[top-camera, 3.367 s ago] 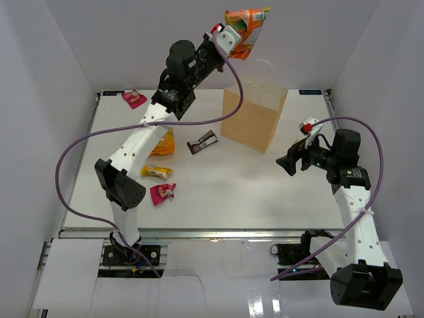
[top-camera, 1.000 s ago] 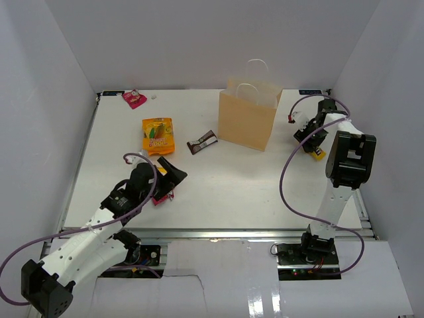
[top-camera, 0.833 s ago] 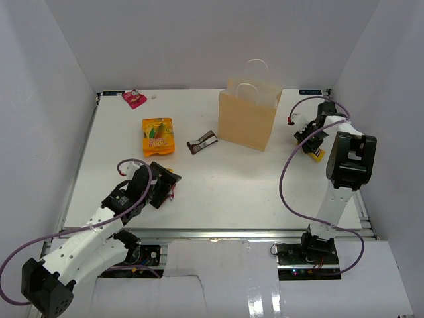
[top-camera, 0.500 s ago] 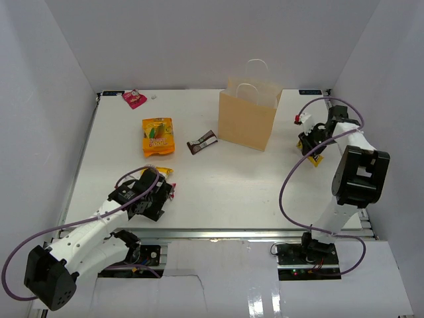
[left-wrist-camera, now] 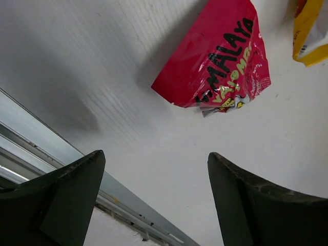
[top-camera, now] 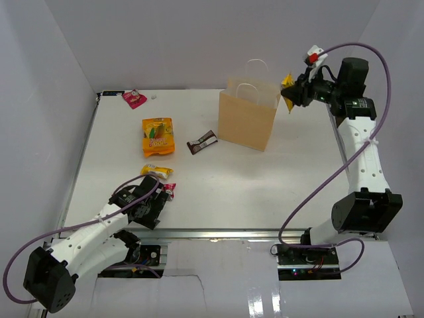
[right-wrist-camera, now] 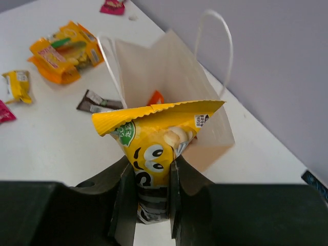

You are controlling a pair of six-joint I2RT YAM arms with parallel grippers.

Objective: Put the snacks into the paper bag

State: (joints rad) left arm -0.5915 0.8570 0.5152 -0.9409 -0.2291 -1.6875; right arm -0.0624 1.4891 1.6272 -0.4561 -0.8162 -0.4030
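Right wrist view looks down into the upright tan kraft paper bag (right-wrist-camera: 154, 66) with its two white twisted loop handles. Only a small orange corner (right-wrist-camera: 156, 97) shows inside; the bag's walls and the packet in front hide whatever else it holds. That crinkly yellow packet (right-wrist-camera: 154, 138), printed with a cartoon face, is clamped at its lower end in the right pincer (right-wrist-camera: 149, 187), whose fingers leave its bottom edge showing. From the top external view it hangs in the air beside the right corner of the bag's open mouth. On the white worktop (top-camera: 232, 185) the left pincer (left-wrist-camera: 159, 200) hovers low with its jaws wide apart and touches nothing. A flat magenta packet (left-wrist-camera: 215, 56) with black and yellow lettering lies just beyond its fingers, and from above the pincer partly covers it. A yellow-white packet (left-wrist-camera: 310, 31) is cut off at the left wrist view's edge. Left of the bag lie a large orange pouch (top-camera: 158, 136) and a dark brown bar (top-camera: 202, 143). A second magenta packet (top-camera: 134, 98) sits in the far left corner, too small to read.
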